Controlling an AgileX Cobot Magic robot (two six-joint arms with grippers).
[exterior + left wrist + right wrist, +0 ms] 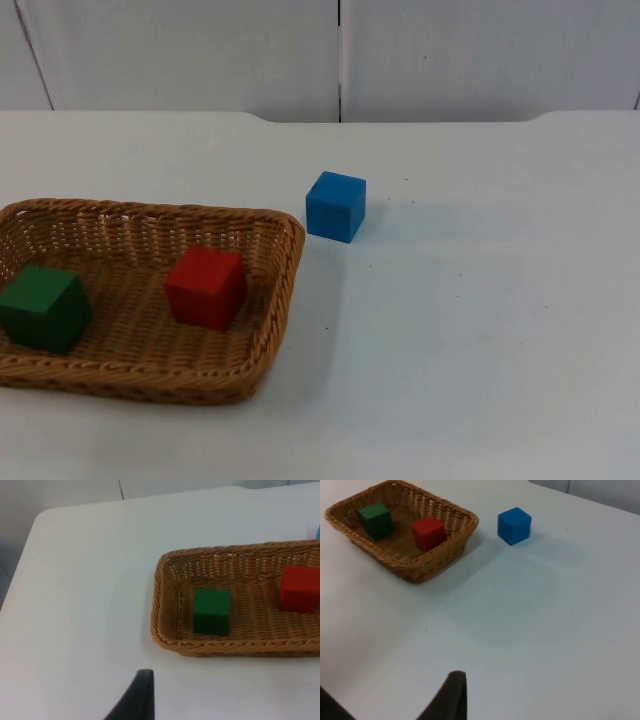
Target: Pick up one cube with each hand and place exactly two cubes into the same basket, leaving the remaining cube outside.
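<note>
A woven wicker basket (285,250) lies at the table's left front. Inside it sit a green cube (43,307) at its left end and a red cube (206,287) toward its right end. A blue cube (336,206) rests on the table just past the basket's far right corner, apart from the rim. My left gripper (137,700) hangs over bare table, well back from the basket (160,605), the green cube (211,611) and the red cube (299,590). My right gripper (452,695) is over open table, far from the blue cube (514,525) and the basket (430,565).
The white table (480,330) stretches wide to the right of the basket and the blue cube. A grey partition wall (340,55) closes off the table's far edge.
</note>
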